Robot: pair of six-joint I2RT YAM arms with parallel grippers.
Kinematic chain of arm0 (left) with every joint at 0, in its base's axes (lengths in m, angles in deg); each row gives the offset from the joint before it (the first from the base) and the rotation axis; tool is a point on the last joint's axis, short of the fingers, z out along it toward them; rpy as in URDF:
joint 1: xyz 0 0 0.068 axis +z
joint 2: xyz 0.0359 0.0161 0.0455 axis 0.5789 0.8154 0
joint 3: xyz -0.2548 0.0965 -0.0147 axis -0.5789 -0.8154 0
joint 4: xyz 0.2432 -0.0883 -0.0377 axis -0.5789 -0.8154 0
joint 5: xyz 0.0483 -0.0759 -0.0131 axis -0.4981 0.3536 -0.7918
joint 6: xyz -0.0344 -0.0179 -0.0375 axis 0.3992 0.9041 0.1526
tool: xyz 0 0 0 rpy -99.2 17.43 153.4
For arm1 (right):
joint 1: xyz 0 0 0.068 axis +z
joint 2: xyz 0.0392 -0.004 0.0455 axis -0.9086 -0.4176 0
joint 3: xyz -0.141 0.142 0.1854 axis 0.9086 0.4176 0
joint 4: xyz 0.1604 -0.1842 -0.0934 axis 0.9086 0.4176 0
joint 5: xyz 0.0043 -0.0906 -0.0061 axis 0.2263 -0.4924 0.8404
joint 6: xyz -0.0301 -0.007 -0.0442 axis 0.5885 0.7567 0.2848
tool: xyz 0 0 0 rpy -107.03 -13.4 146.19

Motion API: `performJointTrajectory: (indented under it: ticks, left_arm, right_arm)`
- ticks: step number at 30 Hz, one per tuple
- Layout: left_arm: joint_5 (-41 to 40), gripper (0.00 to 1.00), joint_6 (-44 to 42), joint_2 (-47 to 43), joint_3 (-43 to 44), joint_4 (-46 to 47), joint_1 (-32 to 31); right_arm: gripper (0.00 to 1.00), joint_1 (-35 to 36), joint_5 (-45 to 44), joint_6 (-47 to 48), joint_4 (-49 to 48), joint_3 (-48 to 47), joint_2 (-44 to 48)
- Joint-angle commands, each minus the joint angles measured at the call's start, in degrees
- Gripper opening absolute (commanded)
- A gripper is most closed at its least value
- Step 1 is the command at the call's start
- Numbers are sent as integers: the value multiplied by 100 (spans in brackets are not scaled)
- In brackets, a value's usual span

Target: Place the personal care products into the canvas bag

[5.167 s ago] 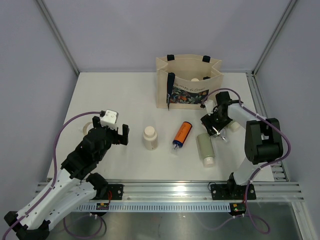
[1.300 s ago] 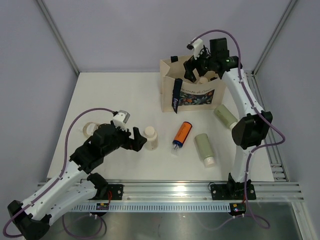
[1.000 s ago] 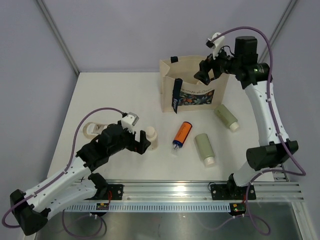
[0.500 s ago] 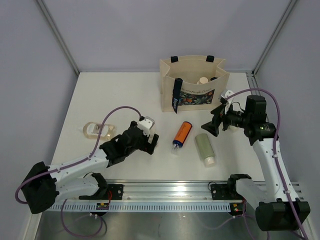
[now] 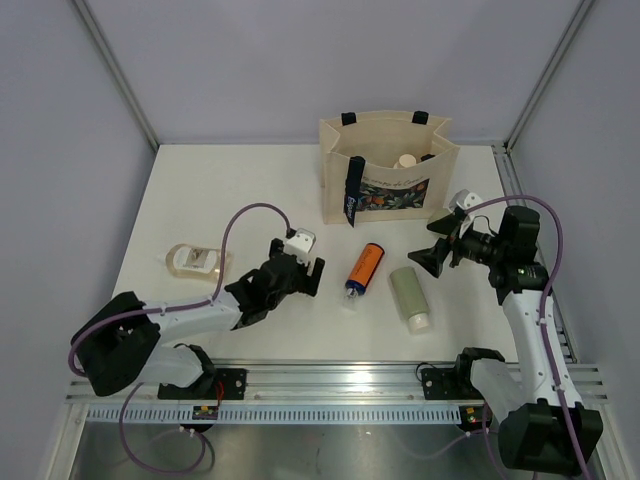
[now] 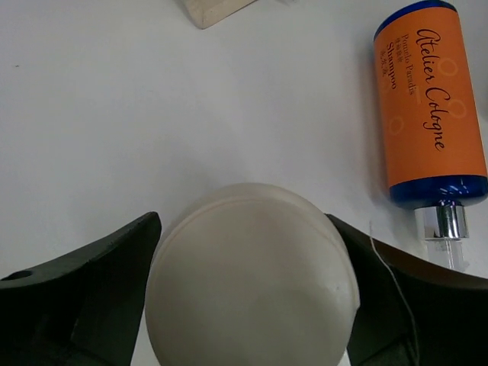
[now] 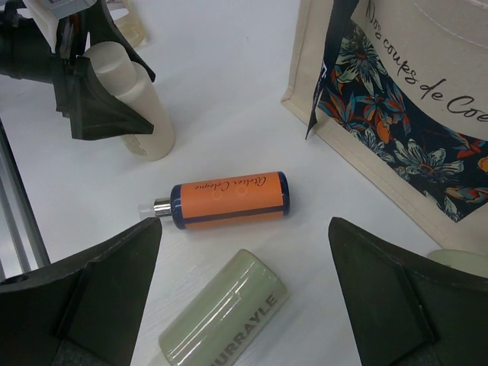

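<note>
Stretched farther forward than a moment ago, the left gripper [image 5: 303, 275] straddles the upright cream bottle [image 6: 252, 282], jaws seemingly pinching its cap. Rightward lie the orange shampoo bottle [image 5: 364, 266] and a sage-green bottle [image 5: 409, 293], near the canvas bag [image 5: 380, 190]; the right gripper [image 5: 434, 257] hovers wide open.

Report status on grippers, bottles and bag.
Left gripper straddling upright cream bottle, grip unconfirmed. Right gripper open, empty, near canvas bag. Orange bottle and green bottle lying outside. No obstruction seen.

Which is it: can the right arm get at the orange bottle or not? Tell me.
Probably yes. The right gripper hangs open nearby; the orange bottle lies uncovered, apart from the green bottle and from the left gripper around the cream bottle.
</note>
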Motion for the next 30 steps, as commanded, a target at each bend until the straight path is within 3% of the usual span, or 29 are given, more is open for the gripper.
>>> performJointTrajectory:
  ticks: [1,3,7,8,11,17,23,30]
  left_arm:
    - [-354,82,234,174,-54,1011,-23]
    - [-390,73,305,306,-54,1107,-23]
    - [-223,35,428,446,-27,1284,-23]
    - [-136,21,489,447,7,1293,-23]
    - [75,0,744,342,182,1162,-6]
    - [1276,0,1938,-186,491,634,503]
    - [2710,0,3328,-292,544,1168,1259]
    - [3319,0,4154,7,1465,1275,1365]
  right_arm:
    - [100,-114,281,-42,-393,37,110]
    - [100,-149,298,-51,-419,55,102]
    - [100,-167,325,-86,-445,64,101]
    - [99,-176,325,-86,-437,55,110]
    - [100,-228,316,-130,-454,55,119]
    - [99,-360,281,-245,-507,46,137]
    - [99,-439,219,-306,-525,29,137]
    - [100,-588,132,-473,-586,-7,137]
